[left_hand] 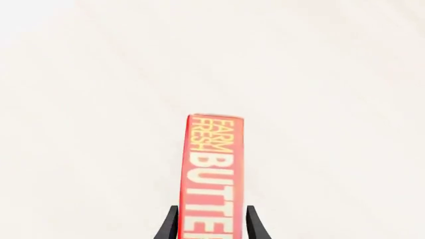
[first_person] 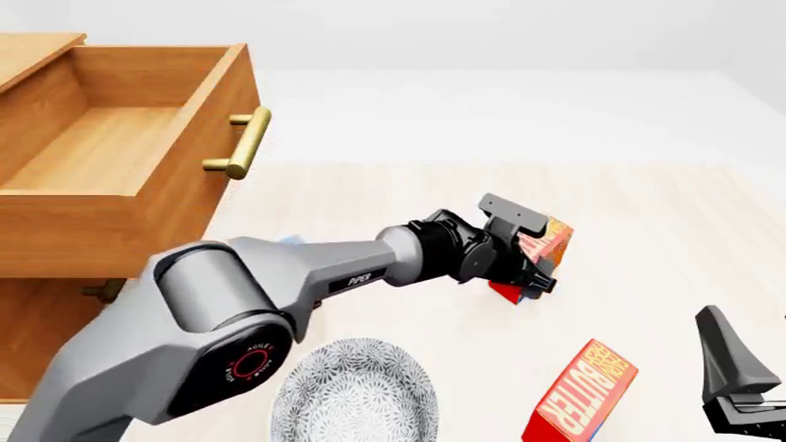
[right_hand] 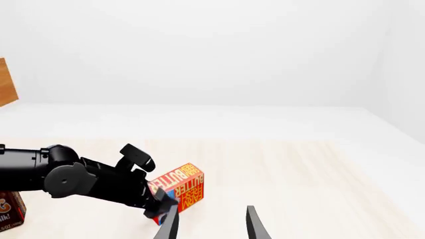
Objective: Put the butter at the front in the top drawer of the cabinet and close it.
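Note:
My left gripper [first_person: 525, 265] is open around a red butter carton [first_person: 547, 241] near the middle of the table; whether it is off the surface I cannot tell. In the left wrist view the carton [left_hand: 214, 164] stands on edge between the black fingers [left_hand: 171, 224]. A twin butter carton [first_person: 580, 391] lies closer to the table's front edge, apart from both grippers. The cabinet [first_person: 50, 313] stands at the left with its top drawer [first_person: 123, 147] pulled open and showing a bare wooden floor. My right gripper [right_hand: 211, 225] is open, holds nothing, and sits at the front right [first_person: 737, 382].
A grey patterned plate [first_person: 356, 396] lies at the front, below my left arm. A brown box [right_hand: 8, 216] stands behind that arm, near the cabinet. The drawer's brass handle [first_person: 246, 143] juts out over the table. The lower drawer's handle [first_person: 105, 290] peeks out beneath.

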Action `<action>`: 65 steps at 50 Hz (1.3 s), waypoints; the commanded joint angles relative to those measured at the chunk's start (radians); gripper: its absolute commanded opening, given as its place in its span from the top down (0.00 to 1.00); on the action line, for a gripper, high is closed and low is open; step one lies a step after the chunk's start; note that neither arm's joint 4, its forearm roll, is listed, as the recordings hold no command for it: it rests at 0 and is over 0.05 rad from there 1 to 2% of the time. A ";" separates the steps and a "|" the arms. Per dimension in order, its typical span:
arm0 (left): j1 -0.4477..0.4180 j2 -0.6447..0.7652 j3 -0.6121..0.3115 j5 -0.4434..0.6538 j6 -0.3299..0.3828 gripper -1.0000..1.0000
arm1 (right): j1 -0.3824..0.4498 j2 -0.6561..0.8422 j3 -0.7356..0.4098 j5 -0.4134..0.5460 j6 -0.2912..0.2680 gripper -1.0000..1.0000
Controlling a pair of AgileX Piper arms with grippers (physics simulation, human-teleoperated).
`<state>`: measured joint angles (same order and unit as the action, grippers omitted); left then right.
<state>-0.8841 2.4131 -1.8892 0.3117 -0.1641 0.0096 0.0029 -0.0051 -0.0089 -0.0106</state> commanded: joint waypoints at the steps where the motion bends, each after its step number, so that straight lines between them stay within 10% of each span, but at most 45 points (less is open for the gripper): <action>1: -0.004 0.048 -0.018 -0.004 -0.015 0.00 | -0.001 -0.001 0.001 0.000 0.001 0.00; 14: 0.012 0.062 -0.033 0.002 -0.010 0.00 | -0.001 -0.001 0.001 0.000 0.000 0.00; 15: 0.007 0.054 -0.023 -0.003 -0.015 1.00 | -0.001 -0.001 0.001 0.000 0.001 0.00; 65: 0.048 -0.417 0.243 0.077 0.036 1.00 | -0.001 -0.001 0.001 0.000 0.001 0.00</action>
<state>-0.8529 2.1086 -1.6793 0.3565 -0.1515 0.0096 0.0029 -0.0051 -0.0090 -0.0105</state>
